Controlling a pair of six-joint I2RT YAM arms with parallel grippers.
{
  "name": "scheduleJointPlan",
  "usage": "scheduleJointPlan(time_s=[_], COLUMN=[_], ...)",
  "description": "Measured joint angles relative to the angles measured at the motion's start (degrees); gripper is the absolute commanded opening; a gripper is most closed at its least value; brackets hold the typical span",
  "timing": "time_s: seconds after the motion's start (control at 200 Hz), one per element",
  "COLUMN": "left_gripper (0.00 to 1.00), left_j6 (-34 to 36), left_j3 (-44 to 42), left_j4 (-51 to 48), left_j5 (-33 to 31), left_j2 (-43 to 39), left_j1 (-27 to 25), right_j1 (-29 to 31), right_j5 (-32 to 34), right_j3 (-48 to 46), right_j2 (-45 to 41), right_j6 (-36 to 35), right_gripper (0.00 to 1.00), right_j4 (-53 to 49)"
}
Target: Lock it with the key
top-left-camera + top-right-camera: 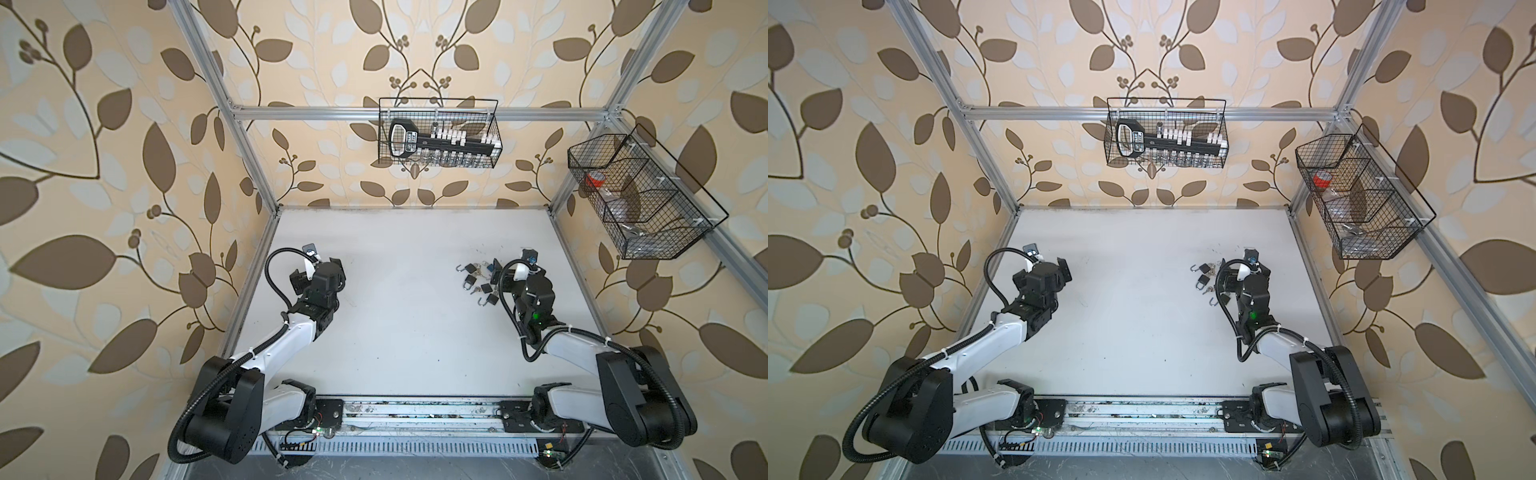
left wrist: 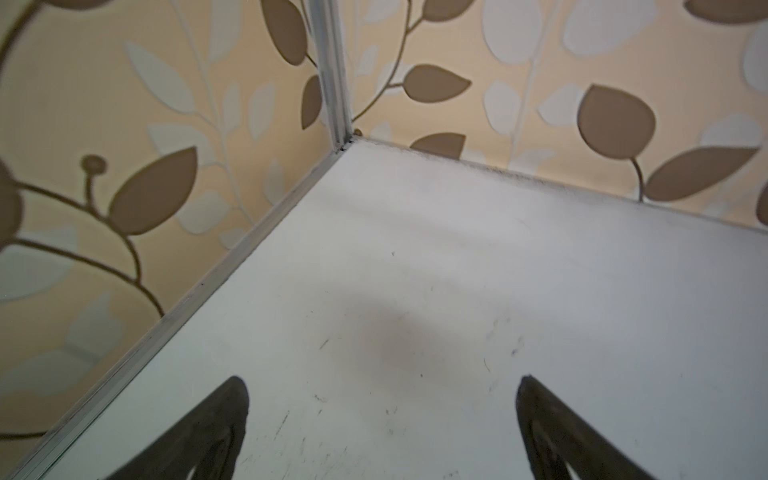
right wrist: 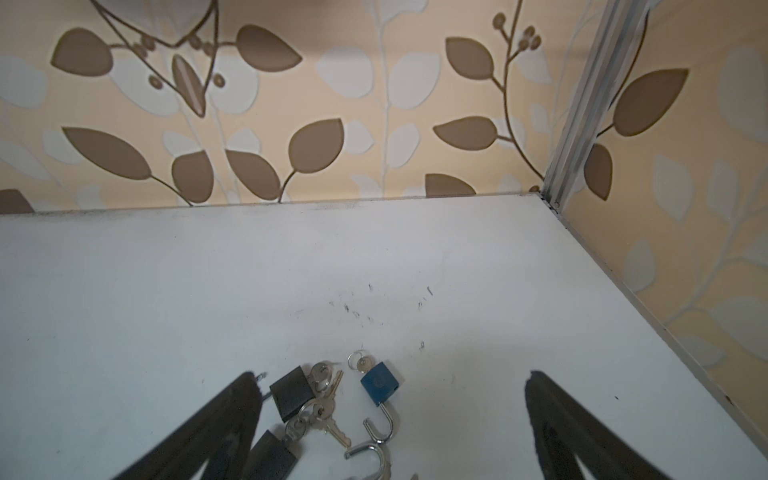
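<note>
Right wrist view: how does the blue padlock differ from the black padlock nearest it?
Colour: the blue padlock is blue, the black padlock black. Place: the blue padlock lies mid-gap between the fingers, the black padlock near one. Shackle: the blue padlock's stands open; the black padlock's is mostly hidden behind that finger. Both lie flat on the table beside silver keys.

White surface point(image 3: 208, 291) flecked with dark scuffs, beige wallpaper point(image 1: 104, 208) patterned with brown and pale grey leaves, one blue padlock point(image 3: 379, 382), black padlocks point(image 3: 291, 392), silver keys point(image 3: 336, 432), black wire baskets point(image 1: 383, 129), something red point(image 1: 595, 180) inside one basket, black-and-white arms point(image 1: 291, 336)
</note>
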Motion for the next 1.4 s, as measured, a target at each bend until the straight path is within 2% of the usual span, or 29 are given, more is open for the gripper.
scheduleJointPlan(time_s=[0.13, 0.205, 0.415, 0.48, 0.555, 0.69, 0.89, 1.045, 1.125, 1.4], left_gripper=[0.99, 0.99, 0.99, 0.99, 0.99, 0.99, 0.99, 0.99, 0.99, 0.99], left_j6=[-9.7, -13.2, -20.4, -22.1, -23.3, -24.2, -21.5, -18.2, -16.7, -15.0], left_j3=[4.7, 5.2, 5.2, 5.3, 5.7, 7.5, 8.4, 8.4, 8.4, 8.5], left_j4=[-11.8, -17.0, -27.5, -29.8, -32.2, -34.2, -30.8, -25.2, -22.8, -19.9], left_j5=[-2.0, -1.4, 6.8, 8.7, 10.0, 13.2, 19.9, 28.6, 32.0, 36.1], left_j2=[-0.2, -0.5, -1.8, -1.9, -1.9, -1.4, 2.7, 6.6, 7.0, 6.9], left_j1=[0.0, 0.0, -0.6, -3.3, -9.4, -20.3, -30.5, -31.8, -31.8, -31.0], right_j1=[0.0, -0.2, 0.0, 0.5, 1.1, 1.2, 1.8, 1.8, 1.8, 1.7], right_j5=[5.2, 5.6, -3.9, -7.4, -11.1, -16.8, -18.7, -15.5, -13.7, -8.5], right_j3=[5.0, 7.9, 10.7, 10.7, 10.9, 13.2, 18.6, 24.1, 26.1, 32.0], right_j2=[-3.9, -4.8, -5.1, -5.1, -5.1, -3.8, -0.3, 5.1, 7.6, 16.5], right_j6=[12.2, 17.4, 27.4, 29.4, 30.9, 30.6, 26.1, 23.5, 22.6, 20.9], right_gripper=[1.0, 1.0, 1.0, 1.0, 1.0, 0.99, 0.89, 0.75, 0.7, 0.63], right_j4=[-13.6, -20.7, -35.5, -39.2, -43.6, -52.1, -60.5, -64.9, -66.2, -69.5])
